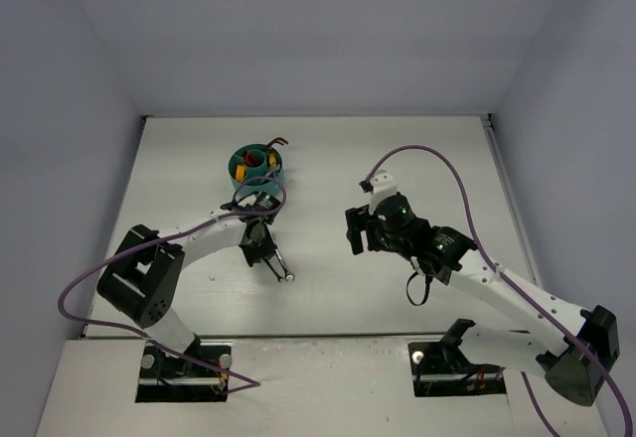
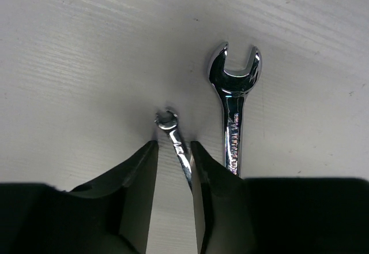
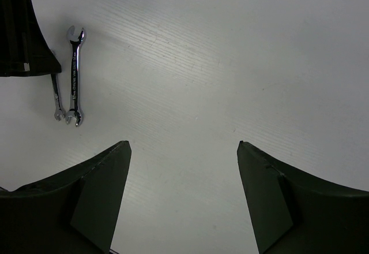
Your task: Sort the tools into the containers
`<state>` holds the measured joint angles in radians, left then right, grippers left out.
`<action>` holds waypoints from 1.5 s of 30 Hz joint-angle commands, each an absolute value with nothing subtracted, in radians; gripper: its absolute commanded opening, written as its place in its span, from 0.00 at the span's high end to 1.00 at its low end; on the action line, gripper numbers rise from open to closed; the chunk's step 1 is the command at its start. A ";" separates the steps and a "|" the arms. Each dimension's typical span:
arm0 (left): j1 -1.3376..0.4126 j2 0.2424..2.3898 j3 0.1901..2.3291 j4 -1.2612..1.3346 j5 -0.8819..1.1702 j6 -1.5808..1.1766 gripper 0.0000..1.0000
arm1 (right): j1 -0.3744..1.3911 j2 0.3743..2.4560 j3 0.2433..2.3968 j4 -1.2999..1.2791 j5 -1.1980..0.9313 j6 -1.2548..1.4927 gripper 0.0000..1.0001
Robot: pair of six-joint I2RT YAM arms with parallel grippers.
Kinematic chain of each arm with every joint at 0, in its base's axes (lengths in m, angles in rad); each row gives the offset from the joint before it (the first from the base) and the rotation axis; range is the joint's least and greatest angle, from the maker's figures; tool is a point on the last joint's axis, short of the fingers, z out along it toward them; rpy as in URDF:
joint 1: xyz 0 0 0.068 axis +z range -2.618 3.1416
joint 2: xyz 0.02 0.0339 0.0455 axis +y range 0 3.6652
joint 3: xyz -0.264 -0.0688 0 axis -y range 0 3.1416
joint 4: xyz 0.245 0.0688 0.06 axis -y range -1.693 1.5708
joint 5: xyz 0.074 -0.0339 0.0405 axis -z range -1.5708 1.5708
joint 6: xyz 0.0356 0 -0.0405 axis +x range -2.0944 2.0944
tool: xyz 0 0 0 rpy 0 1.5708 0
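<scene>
While the left gripper [image 2: 174,145] stands low over the counter [image 2: 86,63], its fingers are narrowly apart astride the small silver wrench [image 2: 172,128], with bare counter showing between the shaft and one finger. That wrench lies flat. Its long axis runs out from the fingers, and its head points away, leaning slightly off the larger wrench [image 2: 233,121] just beside it, whose open end also points away. The right gripper [image 3: 183,144] hovers well apart from both wrenches, its fingers wide and empty. The teal organiser [image 1: 236,170] sits farther back.
</scene>
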<state>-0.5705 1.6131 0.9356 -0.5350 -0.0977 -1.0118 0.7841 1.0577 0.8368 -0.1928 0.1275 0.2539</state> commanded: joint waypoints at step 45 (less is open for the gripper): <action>-0.324 1.725 1.509 -0.149 0.506 0.437 1.00 | 0.775 1.142 0.936 -0.170 0.192 0.268 0.28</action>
<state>-0.3258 1.7429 1.4594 -0.1818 0.4071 0.3552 0.7803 1.1100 0.8765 -0.1952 0.1587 0.2619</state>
